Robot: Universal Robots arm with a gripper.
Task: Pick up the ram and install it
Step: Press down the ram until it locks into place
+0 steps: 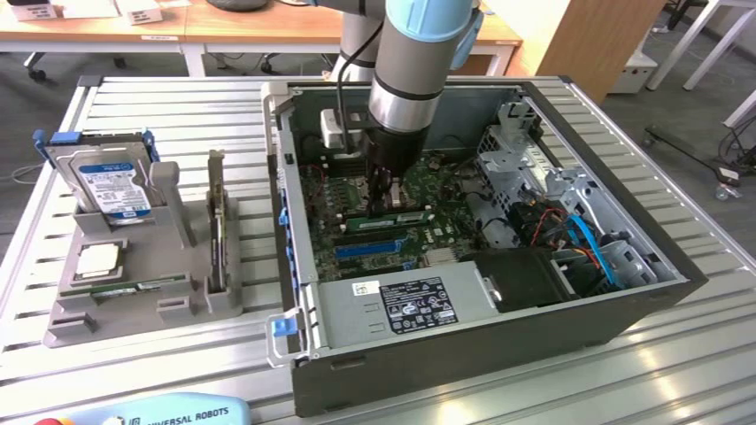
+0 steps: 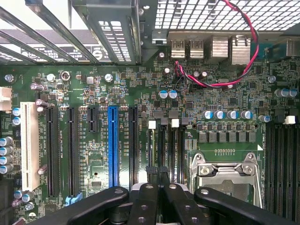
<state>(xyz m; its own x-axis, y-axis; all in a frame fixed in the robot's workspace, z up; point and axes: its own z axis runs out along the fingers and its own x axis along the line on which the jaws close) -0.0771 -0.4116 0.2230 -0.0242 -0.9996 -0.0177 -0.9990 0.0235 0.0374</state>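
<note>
The work is at the install step. The gripper point(image 1: 384, 205) is down inside the open computer case point(image 1: 473, 354), over the green motherboard point(image 2: 225, 93). Its black fingers point(image 2: 152, 176) are drawn tight together with no gap between them, right above the bank of memory slots point(image 2: 161, 145).

In the exterior view a short, pale green stick, which I take to be the ram point(image 1: 405, 215), lies along those slots directly under the fingertips, deep inside the case. It is not pinched between the closed fingers; whether it is pushed on from above or already seated cannot be told.

Outside the case, on the slatted metal tabletop point(image 1: 177, 115), a grey moulded holder point(image 1: 130, 323) has another narrow green strip point(image 1: 136, 286) lying flat in it. This leaves some doubt about which board is which.

If the stick is not fully home, the job calls for a straight, square push along the slot line, with the white end latches point(image 2: 151, 124) free to snap shut. Any tilt would probably jam the thin board.

The slots are long, dark, rigid plastic channels. A glossy blue expansion slot point(image 2: 113, 145) runs parallel to them, and the steel-framed processor socket point(image 2: 227, 176) sits just beside them. The case is sheet metal, perforated in places.
</note>
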